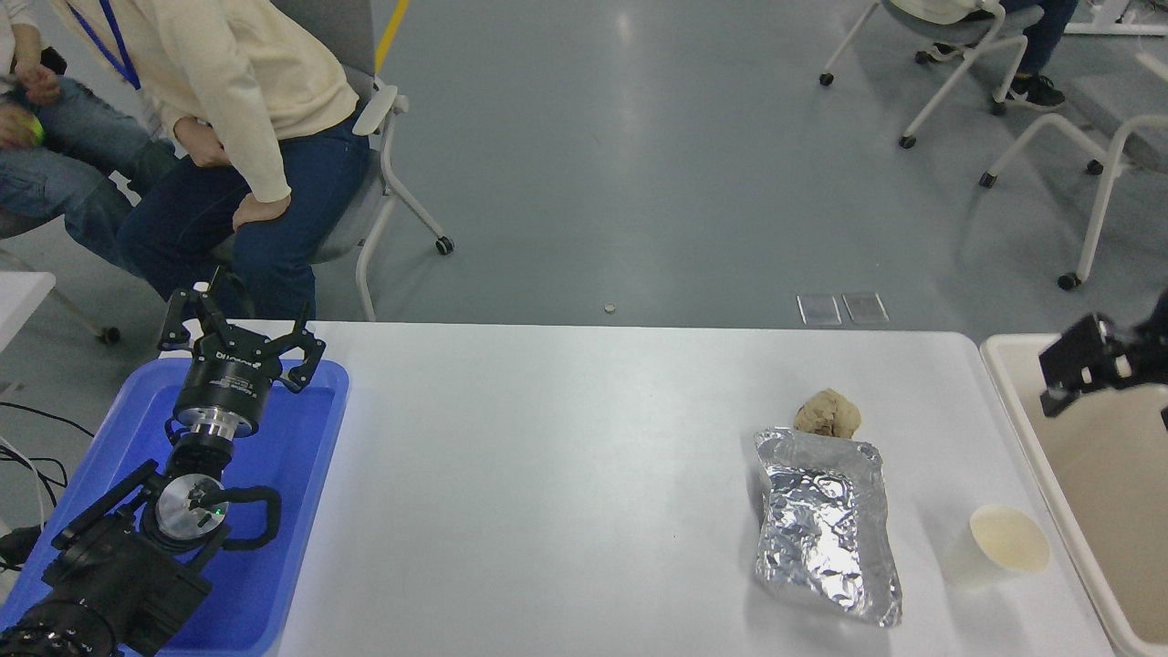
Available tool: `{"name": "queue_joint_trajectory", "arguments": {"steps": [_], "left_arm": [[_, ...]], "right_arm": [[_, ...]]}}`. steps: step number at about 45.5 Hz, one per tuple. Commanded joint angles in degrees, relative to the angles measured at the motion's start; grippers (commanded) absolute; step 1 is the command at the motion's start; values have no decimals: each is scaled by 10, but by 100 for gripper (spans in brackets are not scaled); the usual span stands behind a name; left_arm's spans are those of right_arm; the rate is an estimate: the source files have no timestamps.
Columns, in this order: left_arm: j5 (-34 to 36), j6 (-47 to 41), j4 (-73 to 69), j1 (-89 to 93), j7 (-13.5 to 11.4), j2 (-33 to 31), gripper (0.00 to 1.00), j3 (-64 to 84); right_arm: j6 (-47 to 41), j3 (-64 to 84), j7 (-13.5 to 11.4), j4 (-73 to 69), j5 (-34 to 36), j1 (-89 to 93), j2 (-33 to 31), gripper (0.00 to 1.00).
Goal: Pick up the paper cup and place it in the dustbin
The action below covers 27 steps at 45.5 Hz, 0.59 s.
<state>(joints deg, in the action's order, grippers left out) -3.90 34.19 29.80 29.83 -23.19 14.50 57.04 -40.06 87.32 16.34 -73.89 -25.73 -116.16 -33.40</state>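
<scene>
The paper cup [1002,544] stands upright near the table's front right, white with a cream inside, just left of the dustbin [1109,497]. The dustbin is a cream-beige tub cut off by the picture's right edge. My right gripper [1086,367] pokes in from that edge, above the dustbin's far left corner. It is well behind the cup and apart from it, and most of it is out of frame. My left gripper [239,333] is parked open over the blue tray [306,474] at the lower left, with nothing in it.
A crumpled foil tray [826,525] lies left of the cup, with a brown paper ball [827,412] at its far end. A seated person [246,119] is beyond the table's far left corner. Wheeled chairs [1095,155] stand on the floor behind.
</scene>
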Motion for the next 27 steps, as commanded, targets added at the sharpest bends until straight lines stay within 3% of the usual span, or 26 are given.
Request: {"name": "queue_joint_trajectory", "arguments": {"steps": [1, 12, 27], "left_arm": [[0, 0, 0, 0, 0, 0, 100, 0], [0, 0, 0, 0, 0, 0, 100, 0], [-1, 1, 0, 0, 0, 0, 100, 0]], "right_arm": [[36, -85, -11, 76, -10, 162, -29, 100], [137, -125, -11, 93, -28, 245, -33, 100], [176, -148, -11, 132, -41, 325, -32, 100]]}}
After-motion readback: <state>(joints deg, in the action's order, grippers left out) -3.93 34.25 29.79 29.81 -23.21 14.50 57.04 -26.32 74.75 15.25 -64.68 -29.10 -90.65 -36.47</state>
